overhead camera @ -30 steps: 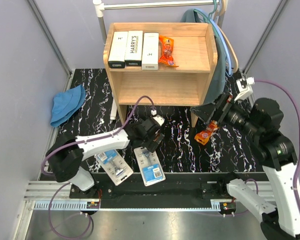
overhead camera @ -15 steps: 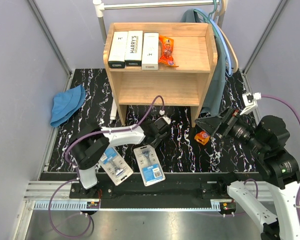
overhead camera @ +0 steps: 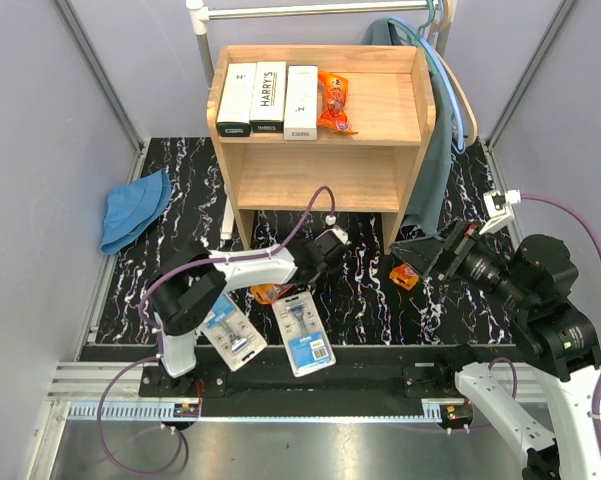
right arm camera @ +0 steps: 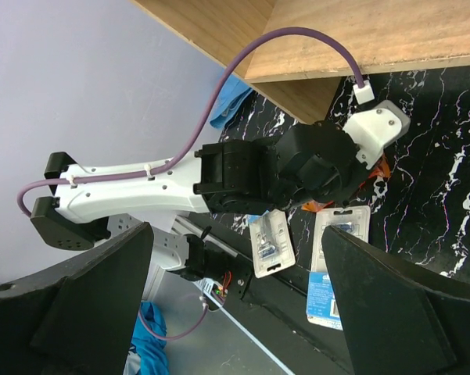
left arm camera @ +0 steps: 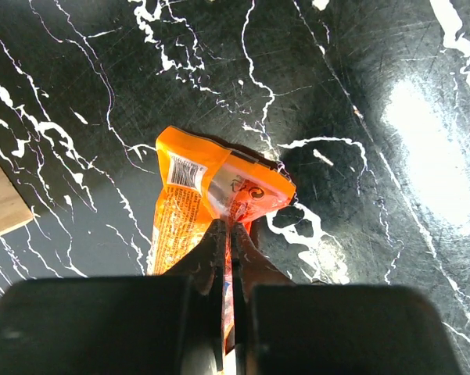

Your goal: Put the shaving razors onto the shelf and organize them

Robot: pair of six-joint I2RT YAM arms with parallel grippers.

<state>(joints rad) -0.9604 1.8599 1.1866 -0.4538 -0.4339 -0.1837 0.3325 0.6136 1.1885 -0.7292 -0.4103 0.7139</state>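
My left gripper (left arm camera: pixel 228 226) is shut on the edge of an orange pouch (left arm camera: pixel 219 183) over the black marble mat; from above, that pouch (overhead camera: pixel 270 292) peeks out beneath the left arm. Two blister cards (overhead camera: pixel 230 335) (overhead camera: pixel 302 332) lie near the front edge. Another orange pouch (overhead camera: pixel 405 275) lies by the shelf's right leg, just below my open, empty right gripper (overhead camera: pixel 420 252). On top of the wooden shelf (overhead camera: pixel 320 165) stand three white boxes (overhead camera: pixel 267 98) and an orange pouch (overhead camera: pixel 332 102). The right wrist view looks past its spread fingers (right arm camera: pixel 391 312) at the left arm and both cards.
A blue cloth hat (overhead camera: pixel 135 208) lies on the mat at the left. A metal clothes rail (overhead camera: pixel 310 10) stands behind the shelf, with a teal garment (overhead camera: pixel 435 130) hanging down the shelf's right side. A small white object (overhead camera: pixel 227 218) lies by the shelf's left leg.
The left gripper closed from wide open onto the orange pouch while its wrist shifted right toward the shelf. The right arm moved slightly toward the front.
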